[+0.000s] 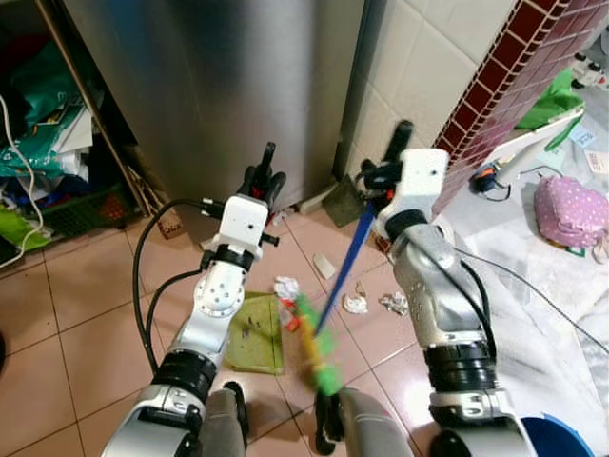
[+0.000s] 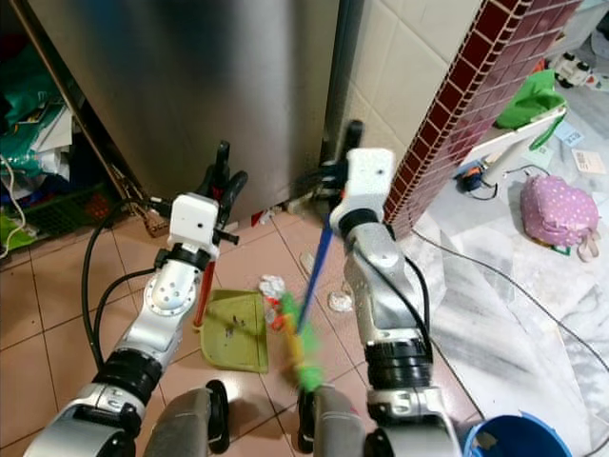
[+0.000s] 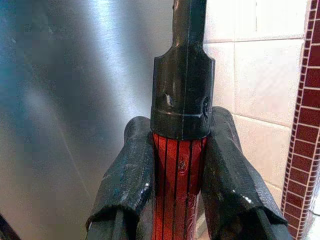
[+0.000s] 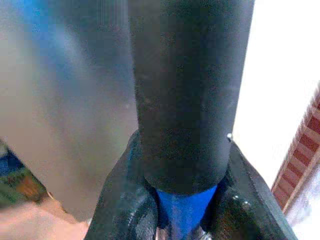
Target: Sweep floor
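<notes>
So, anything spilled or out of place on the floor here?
Yes: crumpled paper scraps lie strewn on the tiles beside the green dustpan, not yet swept in. The right gripper holds the broom; the left gripper holds the dustpan's red handle.

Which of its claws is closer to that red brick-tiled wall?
Right. The right gripper, shut on the blue broom handle, sits beside the red tiled wall; the left gripper, holding the dustpan handle, is farther away, before the steel door.
</notes>
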### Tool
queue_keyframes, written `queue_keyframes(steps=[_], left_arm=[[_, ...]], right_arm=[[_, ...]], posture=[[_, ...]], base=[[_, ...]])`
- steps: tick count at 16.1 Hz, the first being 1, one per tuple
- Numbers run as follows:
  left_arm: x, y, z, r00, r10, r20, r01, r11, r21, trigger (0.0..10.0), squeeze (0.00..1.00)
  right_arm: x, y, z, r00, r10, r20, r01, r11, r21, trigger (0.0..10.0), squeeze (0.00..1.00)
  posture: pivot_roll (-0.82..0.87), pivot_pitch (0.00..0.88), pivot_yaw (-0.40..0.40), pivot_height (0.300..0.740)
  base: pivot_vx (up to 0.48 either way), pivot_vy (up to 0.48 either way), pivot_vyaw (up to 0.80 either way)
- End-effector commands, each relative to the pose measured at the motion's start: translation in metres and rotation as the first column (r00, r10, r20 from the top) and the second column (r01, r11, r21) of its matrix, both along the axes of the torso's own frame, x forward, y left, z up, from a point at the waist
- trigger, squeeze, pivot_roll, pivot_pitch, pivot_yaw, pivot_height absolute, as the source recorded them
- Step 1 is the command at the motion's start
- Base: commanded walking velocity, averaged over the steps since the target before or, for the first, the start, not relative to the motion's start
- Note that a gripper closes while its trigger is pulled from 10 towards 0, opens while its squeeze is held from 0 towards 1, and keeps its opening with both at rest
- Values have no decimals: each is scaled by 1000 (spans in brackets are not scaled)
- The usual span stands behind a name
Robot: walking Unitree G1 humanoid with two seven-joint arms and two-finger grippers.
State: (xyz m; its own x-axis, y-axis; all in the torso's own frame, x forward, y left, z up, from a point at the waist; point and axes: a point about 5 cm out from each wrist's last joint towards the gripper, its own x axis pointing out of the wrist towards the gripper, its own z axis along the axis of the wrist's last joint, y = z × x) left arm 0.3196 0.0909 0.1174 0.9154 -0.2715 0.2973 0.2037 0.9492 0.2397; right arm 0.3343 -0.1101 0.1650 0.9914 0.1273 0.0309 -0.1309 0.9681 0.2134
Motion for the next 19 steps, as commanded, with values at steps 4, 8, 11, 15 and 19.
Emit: queue_keyframes(steps=[4, 8, 11, 15, 19], left_arm=[[-3, -10, 2, 999, -37, 5, 37, 999, -23, 10000, 0], [-4, -12, 3, 999, -50, 5, 50, 998, -26, 10000, 0], [-5, -13, 2, 998, -69, -5, 69, 997, -28, 10000, 0], [-7, -16, 3, 996, -87, -10, 87, 996, -19, 10000, 0], [-10, -16, 6, 997, -74, 7, 74, 997, 14, 10000, 0]], right_arm=[[6, 6, 6, 996, 16, -90, 17, 931, 365, 10000, 0], [12, -1, 28, 997, 72, -6, -66, 948, 312, 10000, 0], [16, -11, 78, 957, 148, 250, -159, 987, 26, 10000, 0], [17, -24, 109, 916, 91, 390, -61, 994, -90, 10000, 0], [20, -38, 111, 907, 29, 419, 34, 989, -142, 10000, 0]], posture=[[-79, 192, -39, 740], [-81, 189, -39, 740], [-82, 182, -33, 740], [-79, 176, -25, 740], [-78, 175, -23, 740]], base=[[0, 0, 0], [0, 0, 0], [0, 0, 0], [0, 0, 0], [0, 0, 0]])
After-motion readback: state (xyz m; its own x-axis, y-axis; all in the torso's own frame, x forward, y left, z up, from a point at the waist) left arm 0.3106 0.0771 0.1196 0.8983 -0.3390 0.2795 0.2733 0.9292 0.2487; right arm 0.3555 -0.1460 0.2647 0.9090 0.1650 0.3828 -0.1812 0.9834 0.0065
